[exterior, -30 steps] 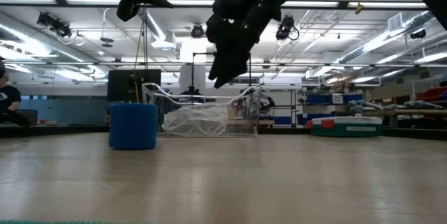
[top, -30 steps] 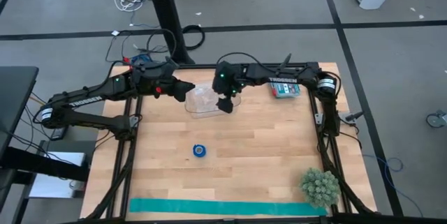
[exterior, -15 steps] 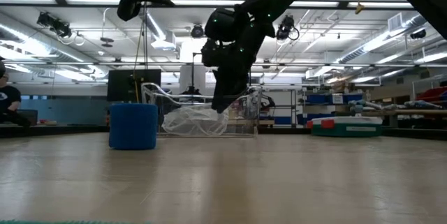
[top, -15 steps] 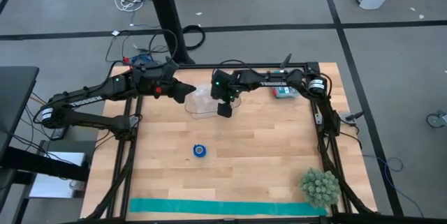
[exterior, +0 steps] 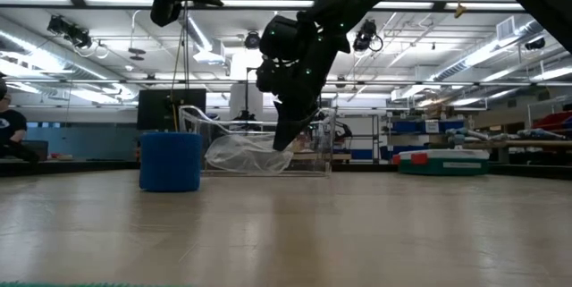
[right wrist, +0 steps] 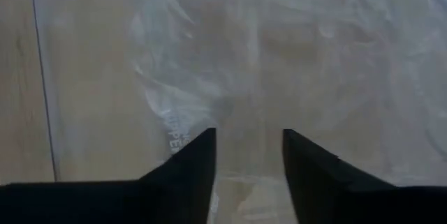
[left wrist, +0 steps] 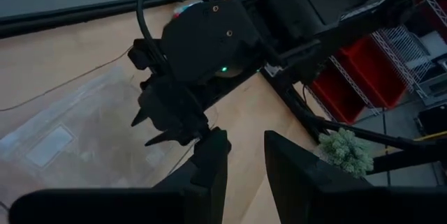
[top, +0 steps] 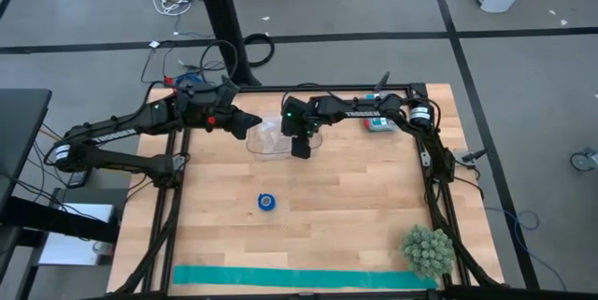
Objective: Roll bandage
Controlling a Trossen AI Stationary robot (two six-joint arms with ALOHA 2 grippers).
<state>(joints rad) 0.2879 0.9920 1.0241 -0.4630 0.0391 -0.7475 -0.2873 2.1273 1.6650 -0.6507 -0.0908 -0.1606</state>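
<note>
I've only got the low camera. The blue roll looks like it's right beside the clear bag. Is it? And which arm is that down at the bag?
Observer: No. From above, the bandage stands alone mid-table, well apart from the plastic bag near the table's back edge.
Operator: And the arm?
Observer: That is the right gripper, at the bag's right edge. Its wrist camera shows its fingers apart over the plastic.
Operator: Where's the left one?
Observer: The left gripper is at the bag's other side, open and holding nothing.
</note>
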